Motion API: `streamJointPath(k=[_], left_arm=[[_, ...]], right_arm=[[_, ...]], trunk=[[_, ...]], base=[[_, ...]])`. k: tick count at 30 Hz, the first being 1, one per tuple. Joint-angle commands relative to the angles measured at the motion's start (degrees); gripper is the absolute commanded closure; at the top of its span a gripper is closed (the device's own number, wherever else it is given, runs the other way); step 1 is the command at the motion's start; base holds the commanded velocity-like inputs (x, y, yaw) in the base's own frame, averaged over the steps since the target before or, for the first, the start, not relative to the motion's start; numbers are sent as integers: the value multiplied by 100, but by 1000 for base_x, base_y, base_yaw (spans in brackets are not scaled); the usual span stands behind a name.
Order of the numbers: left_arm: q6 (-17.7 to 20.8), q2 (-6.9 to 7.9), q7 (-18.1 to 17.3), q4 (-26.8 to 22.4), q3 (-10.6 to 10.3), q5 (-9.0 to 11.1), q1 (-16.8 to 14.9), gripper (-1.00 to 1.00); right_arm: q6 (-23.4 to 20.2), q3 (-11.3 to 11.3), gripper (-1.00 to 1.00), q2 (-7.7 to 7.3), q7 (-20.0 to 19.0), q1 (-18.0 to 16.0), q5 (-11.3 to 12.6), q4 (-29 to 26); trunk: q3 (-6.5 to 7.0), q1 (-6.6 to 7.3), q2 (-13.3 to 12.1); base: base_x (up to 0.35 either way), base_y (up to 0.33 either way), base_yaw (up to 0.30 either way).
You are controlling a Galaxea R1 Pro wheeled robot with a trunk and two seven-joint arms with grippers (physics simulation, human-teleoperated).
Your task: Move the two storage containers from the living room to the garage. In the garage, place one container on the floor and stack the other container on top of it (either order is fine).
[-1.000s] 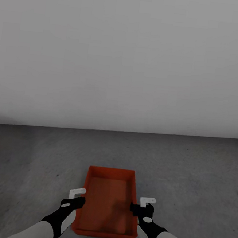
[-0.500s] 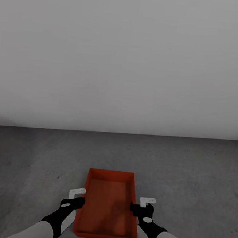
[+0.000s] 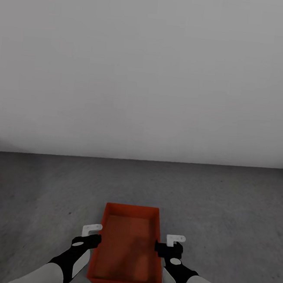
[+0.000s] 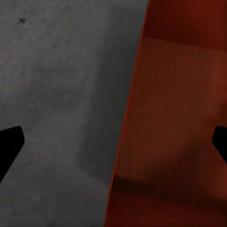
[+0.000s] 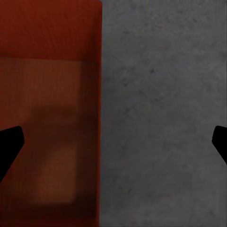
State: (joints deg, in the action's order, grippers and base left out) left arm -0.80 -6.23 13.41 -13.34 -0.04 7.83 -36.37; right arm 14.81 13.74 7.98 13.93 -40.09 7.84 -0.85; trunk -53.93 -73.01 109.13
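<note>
The bin [image 3: 128, 244] is sitting on the grey floor [image 3: 222, 202] near the wall, between both grippers: left gripper [image 3: 97, 238] and right gripper [image 3: 156, 247] are straddling its side walls, spread wide, gripping nothing.

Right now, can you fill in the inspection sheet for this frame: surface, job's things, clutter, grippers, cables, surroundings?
Surface: dark grey speckled concrete floor.
Job's things: one orange-red storage container, open-topped and empty, between the arms.
Clutter: nothing seen.
Grippers: left gripper and right gripper both open, each straddling a long wall of the container without clamping it, one finger inside and one outside.
Cables: nothing seen.
Surroundings: plain grey-white wall ahead, meeting the floor.
</note>
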Motion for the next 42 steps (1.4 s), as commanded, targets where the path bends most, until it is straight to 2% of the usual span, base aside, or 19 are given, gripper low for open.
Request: streamJointPath(k=[1,42], left_arm=[[-8,-1,13,-2,0,52,-2,-100],[-10,-1,13,7,13,52,-2,-100]], right_arm=[[21,49,-100,2,13,-3,60,6],[15,49,-100,2,13,0,60,6]], trunk=[[14,23,-40],[750,924,-1684]], base=[[0,0,0],[0,0,0]])
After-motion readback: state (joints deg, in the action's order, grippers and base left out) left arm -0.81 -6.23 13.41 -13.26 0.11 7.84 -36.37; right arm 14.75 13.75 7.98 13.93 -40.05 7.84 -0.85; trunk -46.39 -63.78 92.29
